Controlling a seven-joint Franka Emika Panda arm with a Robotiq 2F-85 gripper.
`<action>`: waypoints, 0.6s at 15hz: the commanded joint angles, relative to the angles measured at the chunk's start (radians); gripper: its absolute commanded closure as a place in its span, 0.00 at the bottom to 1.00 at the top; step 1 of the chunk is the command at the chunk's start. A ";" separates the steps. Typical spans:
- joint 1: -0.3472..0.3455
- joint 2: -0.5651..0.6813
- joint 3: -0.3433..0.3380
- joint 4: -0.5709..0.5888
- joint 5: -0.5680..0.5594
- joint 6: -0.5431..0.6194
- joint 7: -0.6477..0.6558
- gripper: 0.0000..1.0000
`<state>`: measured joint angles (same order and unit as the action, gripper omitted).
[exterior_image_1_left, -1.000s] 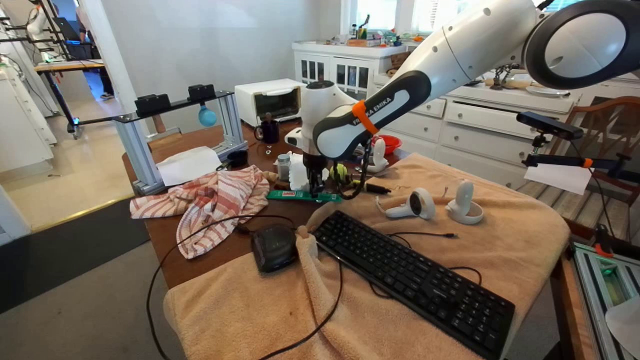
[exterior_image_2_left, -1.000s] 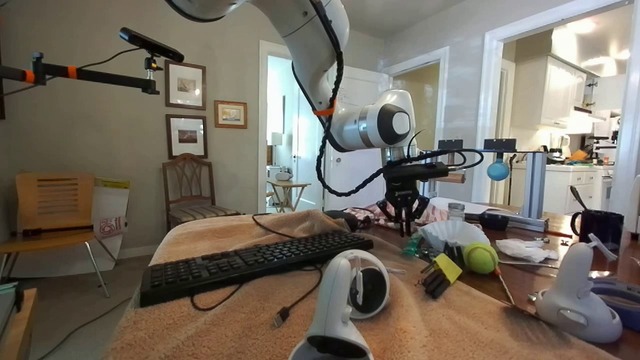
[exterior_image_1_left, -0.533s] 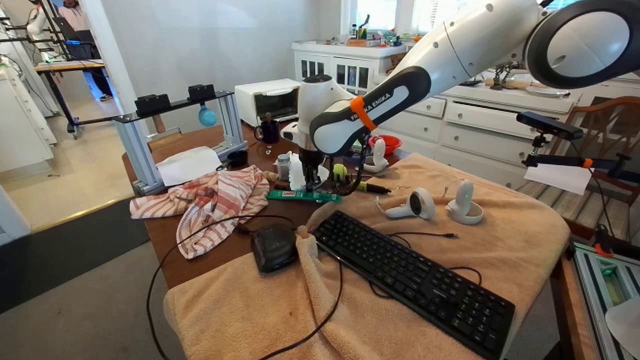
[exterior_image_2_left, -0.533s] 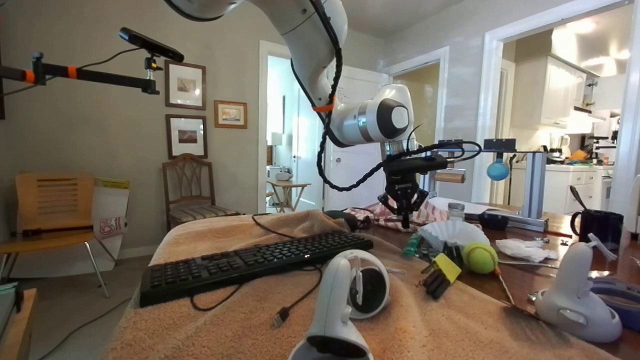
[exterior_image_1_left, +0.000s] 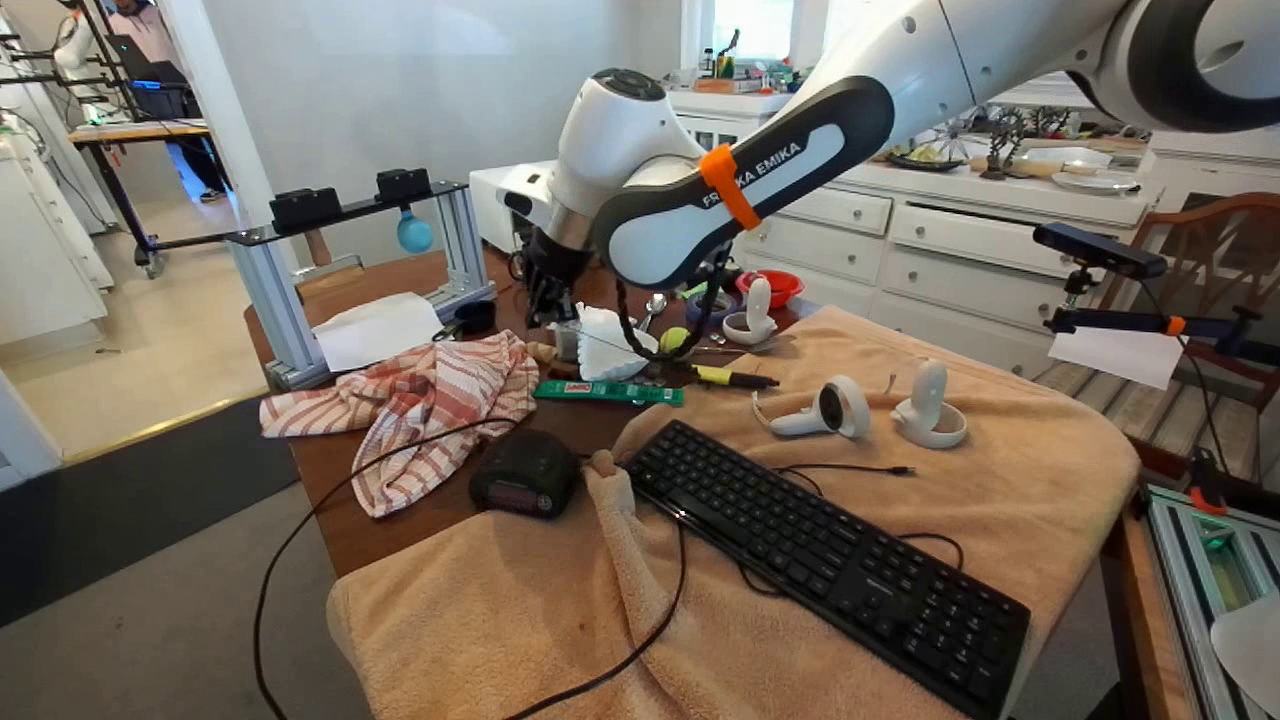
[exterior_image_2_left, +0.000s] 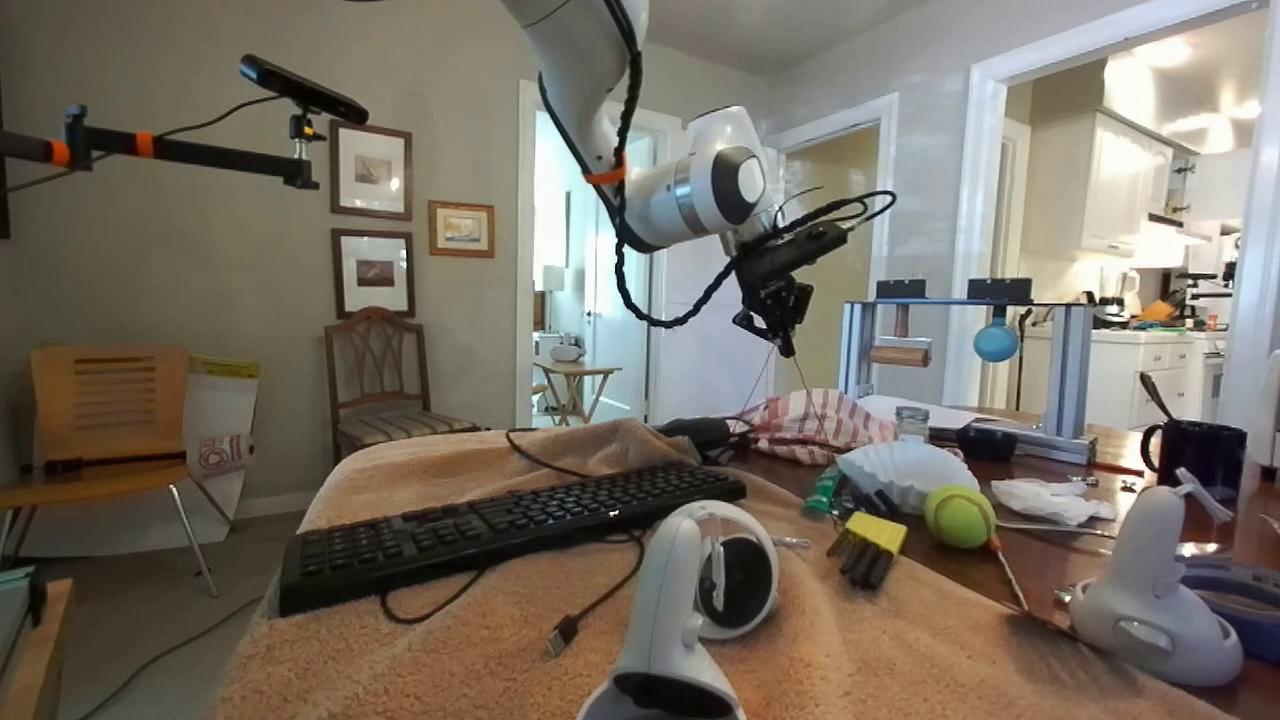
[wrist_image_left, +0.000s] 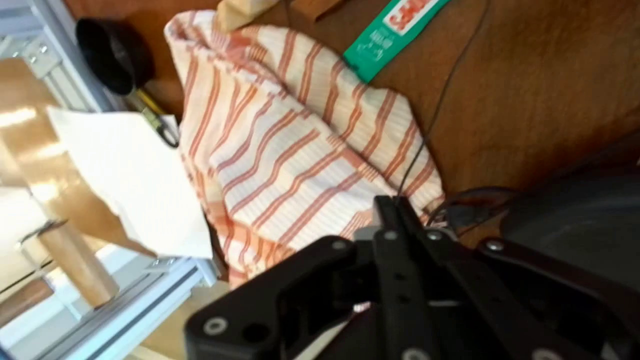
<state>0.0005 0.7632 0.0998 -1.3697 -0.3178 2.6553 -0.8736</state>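
My gripper (wrist_image_left: 397, 201) is shut on a thin dark wire (wrist_image_left: 444, 92). It also shows above the table in both exterior views (exterior_image_1_left: 547, 312) (exterior_image_2_left: 786, 342). The wire hangs in strands below the fingertips (exterior_image_2_left: 760, 378). Its ends are hard to trace; one strand runs down toward the black clock (exterior_image_1_left: 525, 475). The red-striped towel (wrist_image_left: 300, 165) lies crumpled on the table below the fingers. A green packet (wrist_image_left: 385, 46) lies beside the towel, also seen in an exterior view (exterior_image_1_left: 608, 392). The clock is a dark blurred shape at the right of the wrist view (wrist_image_left: 575, 225).
A black keyboard (exterior_image_1_left: 830, 560) and white controllers (exterior_image_1_left: 930, 410) lie on a tan blanket (exterior_image_1_left: 480, 610). A white paper filter (exterior_image_2_left: 905, 470), tennis ball (exterior_image_2_left: 960, 517) and yellow-and-black item (exterior_image_2_left: 873, 530) lie nearby. A metal frame (exterior_image_1_left: 272, 310) with a hanging blue ball stands at the table's end.
My gripper has risen from low over the green packet, moved toward the towel side and tilted. The wire now hangs from it. The black clock has turned and shifted; the yellow-and-black item has shifted slightly.
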 joint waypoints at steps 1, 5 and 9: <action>0.018 -0.096 -0.006 -0.122 -0.064 0.166 -0.057 1.00; 0.018 -0.118 0.000 -0.165 -0.117 0.335 -0.110 1.00; -0.032 -0.094 0.071 -0.164 -0.069 0.327 -0.142 1.00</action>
<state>0.0113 0.6745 0.1164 -1.5039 -0.4111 2.9700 -0.9779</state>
